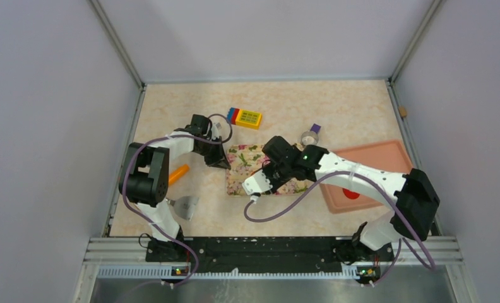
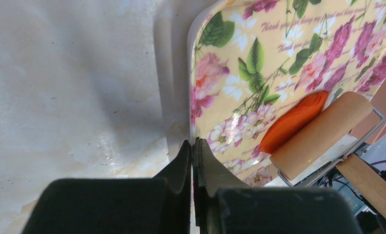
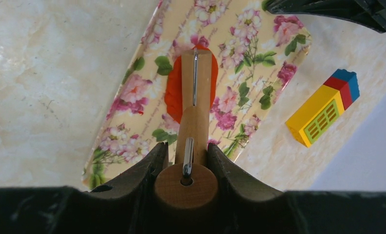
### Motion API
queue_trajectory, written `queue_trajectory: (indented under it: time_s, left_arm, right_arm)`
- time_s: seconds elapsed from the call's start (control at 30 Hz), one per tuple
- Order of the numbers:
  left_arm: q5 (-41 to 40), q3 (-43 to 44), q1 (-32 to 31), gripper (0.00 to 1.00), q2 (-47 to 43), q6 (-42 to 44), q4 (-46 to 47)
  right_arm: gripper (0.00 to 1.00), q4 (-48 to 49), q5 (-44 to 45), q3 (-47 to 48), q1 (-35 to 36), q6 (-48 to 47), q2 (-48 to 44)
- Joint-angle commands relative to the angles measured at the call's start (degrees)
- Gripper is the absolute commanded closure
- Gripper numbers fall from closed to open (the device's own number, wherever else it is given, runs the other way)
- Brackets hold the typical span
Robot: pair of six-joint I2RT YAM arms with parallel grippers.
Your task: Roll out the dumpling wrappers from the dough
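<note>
Black jaws of the right gripper are clamped on the round wooden handle of a roller, one finger on each side. The roller's barrel reaches out ahead of the fingers and lies on the dough, a flattened red-orange oval that shows on both sides of the wood. The dough sits near the middle of a floral board, yellow with pink roses and green leaves, which lies flat on the pale marbled table.

Over on the other side, the left gripper has its fingers pressed together with the board's thin rim between them. Its tips are down at the board's white rim on the left edge, near a rounded corner; from its own camera the dough and roller show further across the board.

Beyond the board, towards the back, lies a yellow block with red and blue at one end. Near it to the right is a small metal ring. A pink tray lies to the right of the board, under the right arm, with one small red wrapper on it, partly hidden by the arm. An orange carrot lies left of the board, and a grey scraper sits nearer the left arm's base.
</note>
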Motion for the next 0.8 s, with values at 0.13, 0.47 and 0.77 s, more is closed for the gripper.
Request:
queue_trajectory:
  time_s: [0.13, 0.47, 0.77]
  left_arm:
    - [2.47, -0.17, 0.30, 1.00, 0.11, -0.35, 2.59]
    - [2.57, -0.79, 0.30, 1.00, -0.18, -0.35, 2.96]
    - [2.88, -1.51, 0.30, 1.00, -0.36, -0.55, 3.41]
  right_arm:
    - [1.00, 4.78, -1.16, -2.41, -2.97, 4.20, 6.81]
    - [1.00, 11.65, 1.82, -3.27, -4.45, 6.28, 8.90]
    - [1.00, 13.67, 8.45, 12.21, -4.05, 8.28, 5.35]
